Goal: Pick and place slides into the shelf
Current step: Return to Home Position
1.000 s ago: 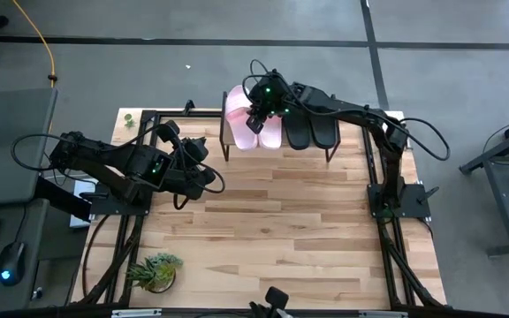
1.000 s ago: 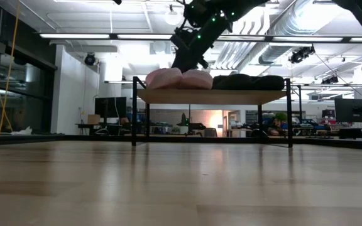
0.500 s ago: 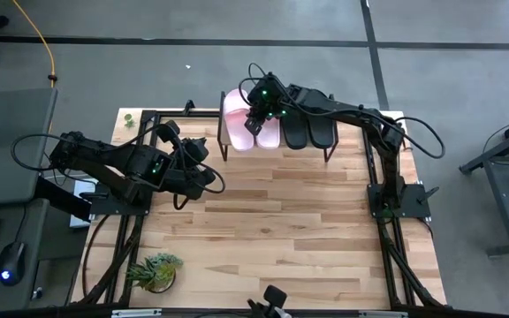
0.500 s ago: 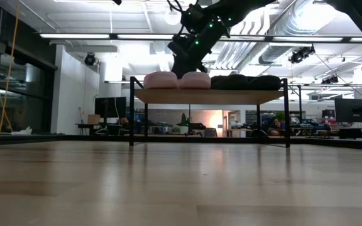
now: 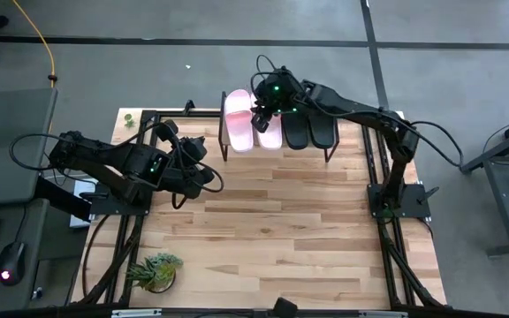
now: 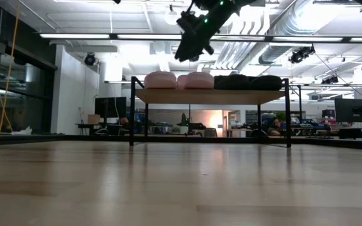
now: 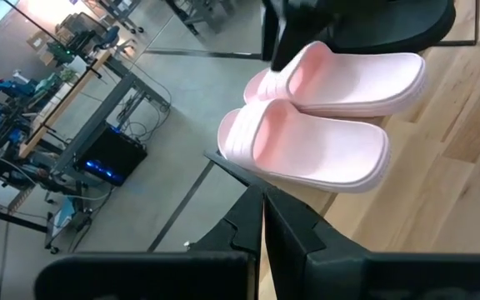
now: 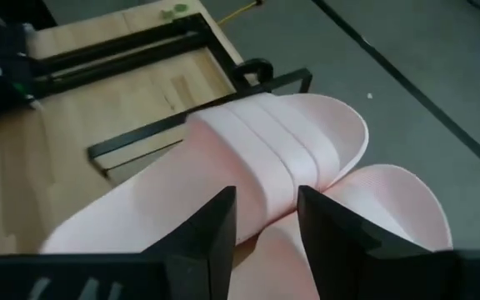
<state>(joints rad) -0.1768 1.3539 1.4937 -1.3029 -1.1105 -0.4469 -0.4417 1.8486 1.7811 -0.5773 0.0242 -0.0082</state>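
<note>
The shelf [image 6: 209,96] stands at the table's far edge. On its top, soles down and side by side, lie two pink slides [image 5: 237,132] [image 5: 270,134] and two black slides [image 5: 295,132] [image 5: 322,132]. My right gripper [image 8: 265,237] hangs open just above the pink slides, clear of them in the low view [image 6: 188,50], with nothing between its fingers. My left gripper [image 7: 263,225] waits shut and empty over the table's left side [image 5: 208,179], pointing toward the shelf.
A small potted plant [image 5: 153,269] sits at the near left corner. Black frame rails [image 5: 122,238] run along the table's left and right sides. The wooden tabletop [image 5: 272,230] between the shelf and the near edge is bare.
My right gripper has risen from the pink slides and drawn slightly toward the table's right, staying open. The pink slides stay on the shelf top.
</note>
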